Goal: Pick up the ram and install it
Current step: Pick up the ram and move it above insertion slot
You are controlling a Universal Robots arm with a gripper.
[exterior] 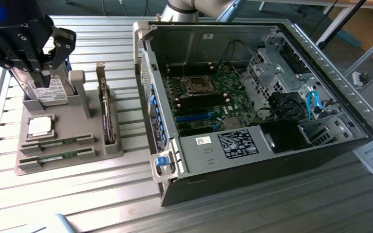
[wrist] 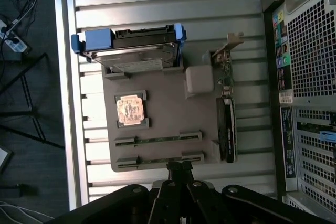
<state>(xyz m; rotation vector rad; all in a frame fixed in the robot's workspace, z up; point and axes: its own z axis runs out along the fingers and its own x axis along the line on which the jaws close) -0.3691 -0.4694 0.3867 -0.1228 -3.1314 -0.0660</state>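
I am hovering the gripper (exterior: 42,77) above the gray tray (exterior: 76,126) at the exterior view's left, over the end where the ram sticks are lying. The fingers are pressing together and pinching nothing; in the wrist view the gripper (wrist: 180,169) is tapering to one closed tip.

The first ram stick (exterior: 57,143) and the second ram stick (exterior: 57,156) are lying flat in their slots on the tray, parallel and just beside each other, at the end away from the hard drive. I am seeing them in the wrist view too, the first ram stick (wrist: 157,140) apart from the tip and the second ram stick (wrist: 160,159) close under it. The square processor (exterior: 39,126) is sitting between the sticks and the hard drive, and an expansion card (exterior: 107,114) is standing along the side facing the open computer case (exterior: 180,48). Tray and case are resting on a slatted metal table (exterior: 76,194).
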